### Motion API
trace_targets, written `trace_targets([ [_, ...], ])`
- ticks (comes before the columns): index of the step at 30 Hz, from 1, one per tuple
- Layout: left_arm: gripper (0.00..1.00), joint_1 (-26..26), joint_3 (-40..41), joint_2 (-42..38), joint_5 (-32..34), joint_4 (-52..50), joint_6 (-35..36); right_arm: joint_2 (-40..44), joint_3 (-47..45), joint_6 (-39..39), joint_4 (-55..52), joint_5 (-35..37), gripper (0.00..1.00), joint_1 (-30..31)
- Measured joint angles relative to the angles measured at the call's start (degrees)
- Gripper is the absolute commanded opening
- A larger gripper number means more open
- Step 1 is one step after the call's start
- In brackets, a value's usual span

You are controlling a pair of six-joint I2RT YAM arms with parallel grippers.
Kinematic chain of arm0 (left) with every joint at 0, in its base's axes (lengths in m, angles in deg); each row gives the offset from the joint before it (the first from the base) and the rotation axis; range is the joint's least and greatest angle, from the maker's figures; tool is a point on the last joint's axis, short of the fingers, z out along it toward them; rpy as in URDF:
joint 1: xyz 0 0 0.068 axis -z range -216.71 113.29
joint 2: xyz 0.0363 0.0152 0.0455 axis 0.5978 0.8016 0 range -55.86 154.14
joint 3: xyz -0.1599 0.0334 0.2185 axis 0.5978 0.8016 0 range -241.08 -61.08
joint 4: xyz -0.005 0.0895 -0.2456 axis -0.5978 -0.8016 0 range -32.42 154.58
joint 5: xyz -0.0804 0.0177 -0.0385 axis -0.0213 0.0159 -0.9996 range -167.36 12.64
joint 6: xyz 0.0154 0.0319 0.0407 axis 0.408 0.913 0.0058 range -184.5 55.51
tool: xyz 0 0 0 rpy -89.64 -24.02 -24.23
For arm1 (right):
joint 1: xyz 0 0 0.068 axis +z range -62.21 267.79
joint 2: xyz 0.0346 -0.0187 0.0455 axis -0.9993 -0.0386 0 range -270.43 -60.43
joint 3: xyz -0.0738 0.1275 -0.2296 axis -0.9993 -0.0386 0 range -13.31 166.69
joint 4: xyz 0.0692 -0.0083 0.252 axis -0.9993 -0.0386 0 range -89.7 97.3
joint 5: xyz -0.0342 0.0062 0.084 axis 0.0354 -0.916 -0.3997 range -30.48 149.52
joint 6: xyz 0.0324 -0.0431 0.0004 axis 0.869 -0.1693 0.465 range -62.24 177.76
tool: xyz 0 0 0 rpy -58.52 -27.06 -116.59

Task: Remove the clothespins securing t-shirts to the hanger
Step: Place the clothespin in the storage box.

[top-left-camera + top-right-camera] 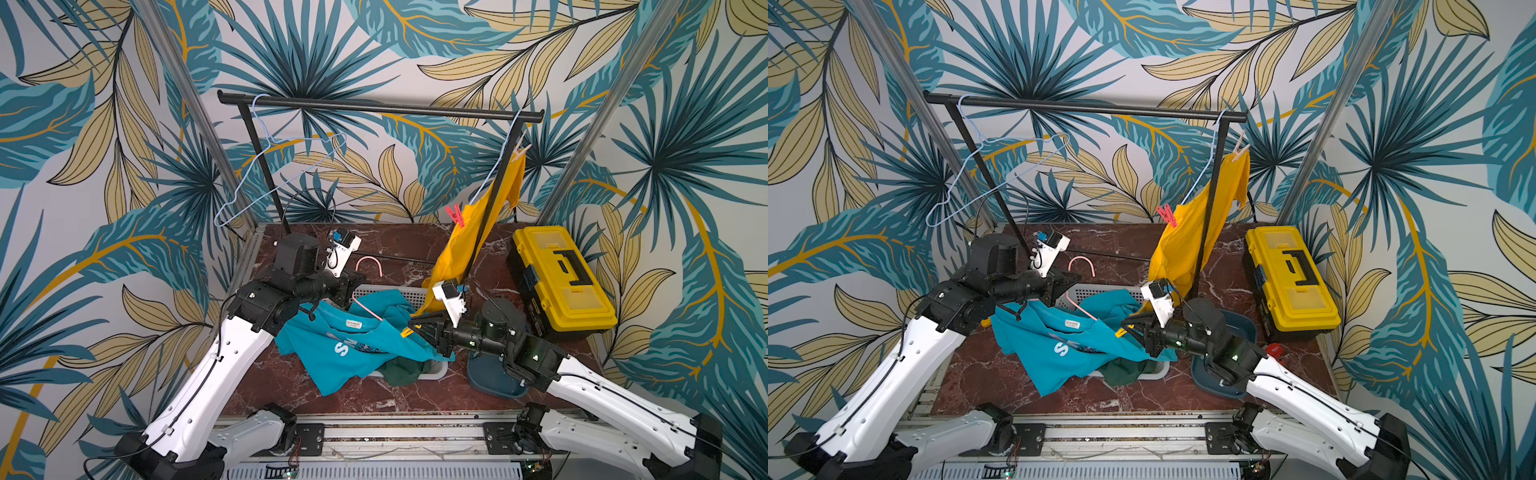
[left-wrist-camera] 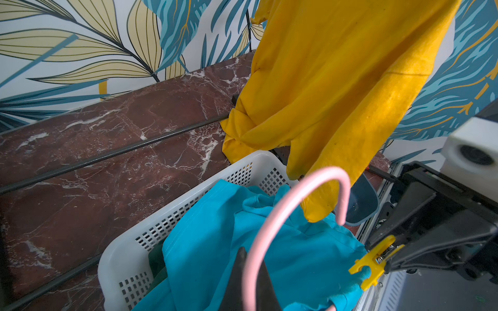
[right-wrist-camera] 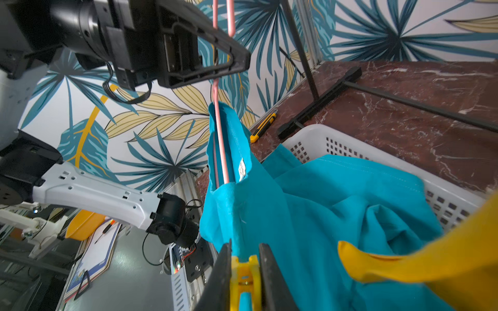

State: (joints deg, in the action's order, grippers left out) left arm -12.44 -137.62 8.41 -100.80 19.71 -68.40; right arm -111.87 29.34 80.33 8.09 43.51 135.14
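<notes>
R: my right claw [image 3: 245, 246] is pinched on the yellow clothespin [image 3: 245, 274], which is clipped to the turquoise t-shirt [image 3: 323, 202] | L: my left claw [image 2: 252, 269] is clamped on the pink hanger [image 2: 310, 175] over the white basket [image 2: 116, 258] | far: the yellow t-shirt [image 1: 469, 241] hangs at the black rail [image 1: 374, 107] with 2 pins on it, the red-pink clothespin [image 1: 455, 215] and the pale peach clothespin [image 1: 521, 150]

Turquoise t-shirt [image 1: 340, 357], yellow t-shirt [image 1: 457, 245], yellow clothespin [image 3: 245, 274], pink hanger [image 2: 328, 172], red-marbled table [image 1: 291, 374]
</notes>
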Motion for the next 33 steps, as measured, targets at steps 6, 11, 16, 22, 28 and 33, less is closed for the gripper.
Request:
trace_targets([
  [6, 0.00, 0.00, 0.04, -0.02, 0.02, -0.02, 0.07, 8.39, -4.07, 1.49, 0.57, 8.20, 0.16, 0.02],
  [11, 0.00, 0.00, 0.04, -0.02, -0.13, -0.02, 0.39, 19.74, -9.11, 5.05, -3.32, 19.17, 0.19, 0.07],
  [16, 0.00, 0.00, 0.11, -0.02, -0.90, 0.00, 0.94, 33.99, -14.38, 13.38, -15.34, 34.12, 0.20, 0.09],
  [22, 0.00, 0.00, 0.11, 0.37, -1.75, 0.00, 1.11, 46.66, -15.04, 24.87, -33.81, 50.95, 0.23, 0.07],
  [28, 0.00, 0.00, 0.11, 1.05, -2.32, 0.00, 1.11, 44.85, -14.73, 31.74, -45.03, 59.19, 0.29, 0.07],
  [33, 0.00, 0.00, 0.11, 1.16, -2.64, 0.00, 1.09, 35.17, -12.17, 34.56, -48.63, 61.22, 0.32, 0.04],
])
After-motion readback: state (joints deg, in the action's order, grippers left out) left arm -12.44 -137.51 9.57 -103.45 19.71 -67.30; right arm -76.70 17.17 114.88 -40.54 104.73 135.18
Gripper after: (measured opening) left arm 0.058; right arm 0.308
